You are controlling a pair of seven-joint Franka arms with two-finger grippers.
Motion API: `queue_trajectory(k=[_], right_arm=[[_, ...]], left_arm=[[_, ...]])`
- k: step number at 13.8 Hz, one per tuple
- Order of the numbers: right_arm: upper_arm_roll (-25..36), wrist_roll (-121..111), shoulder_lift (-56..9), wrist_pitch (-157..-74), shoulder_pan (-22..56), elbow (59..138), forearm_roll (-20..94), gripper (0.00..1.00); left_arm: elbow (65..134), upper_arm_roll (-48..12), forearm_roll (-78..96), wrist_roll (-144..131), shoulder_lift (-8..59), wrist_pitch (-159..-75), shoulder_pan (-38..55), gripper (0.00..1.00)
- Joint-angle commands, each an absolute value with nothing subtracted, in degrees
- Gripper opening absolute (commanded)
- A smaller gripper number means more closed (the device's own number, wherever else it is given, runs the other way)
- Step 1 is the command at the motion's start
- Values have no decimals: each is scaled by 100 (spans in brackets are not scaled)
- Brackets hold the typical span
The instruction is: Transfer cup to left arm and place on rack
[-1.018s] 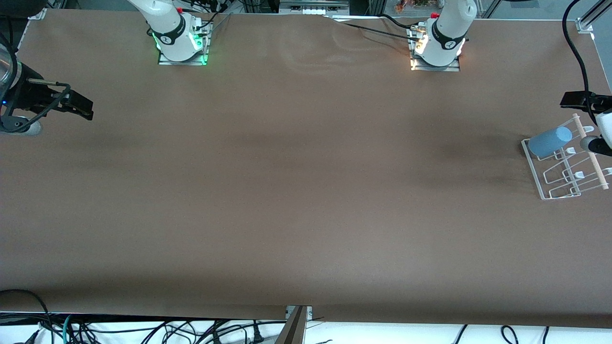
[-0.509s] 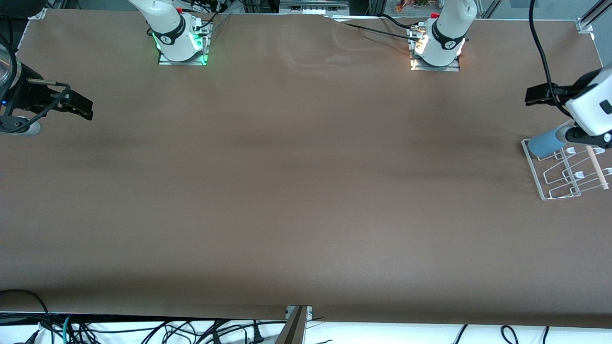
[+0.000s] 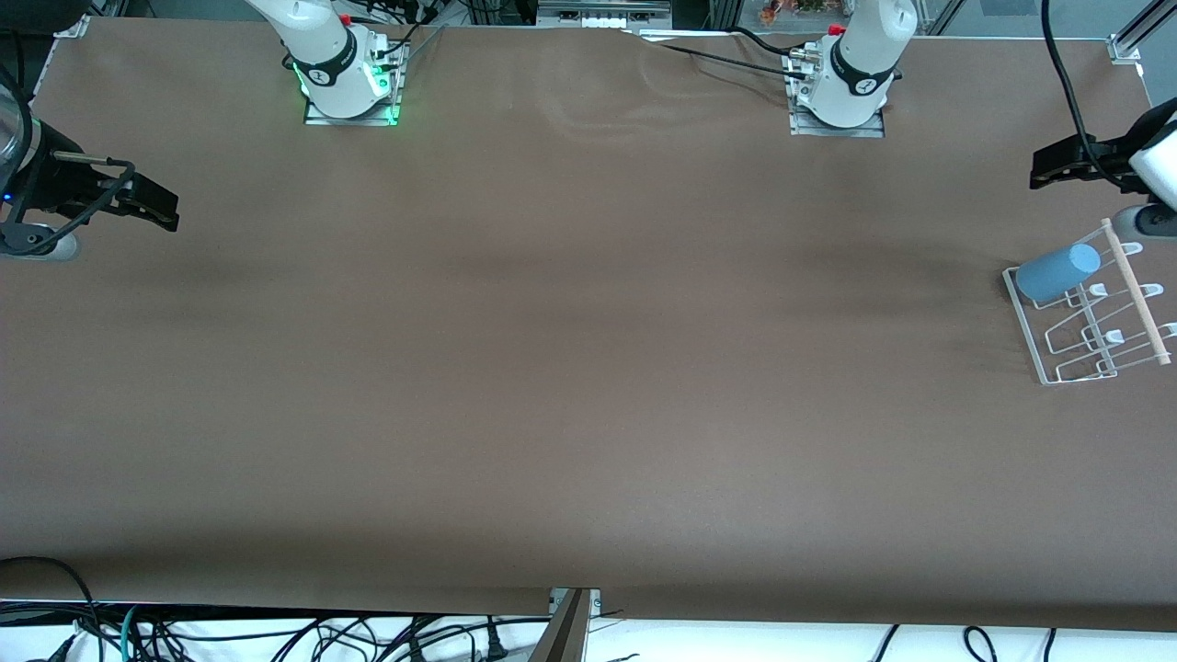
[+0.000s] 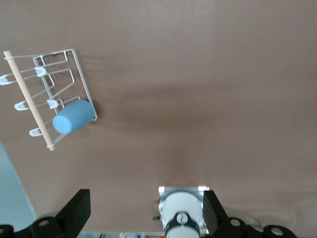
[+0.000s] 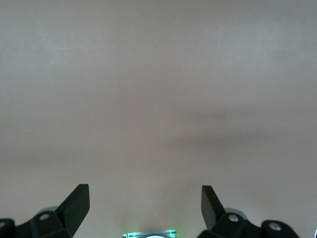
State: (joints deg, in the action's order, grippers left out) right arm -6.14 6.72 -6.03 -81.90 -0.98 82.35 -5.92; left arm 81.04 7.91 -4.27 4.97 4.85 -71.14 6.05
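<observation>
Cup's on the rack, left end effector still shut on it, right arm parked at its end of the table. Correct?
Not quite. The cup is on the rack, but the left end effector is open and clear of it, as the left wrist view shows. The right end effector waits at its end.

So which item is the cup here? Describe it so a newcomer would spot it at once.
Look to the left arm's end of the brown table, where a small white wire rack with a wooden dowel sits. The cup lies tilted on the rack's end farther from the front camera: the only light-blue, solid thing among thin white loops.
</observation>
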Motion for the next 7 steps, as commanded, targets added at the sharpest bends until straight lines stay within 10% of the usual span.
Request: queue_trajectory(k=[1,7], right_arm=[[-650,598,-545,-8227,-167,8279,-563,100],[-650,598,-545,-8227,-167,8279,-536,100]], left_arm=[[10068,510,-195,360,-736,-8503,159,100],[10978,343,97,765,-1125,-10099,-175,100]])
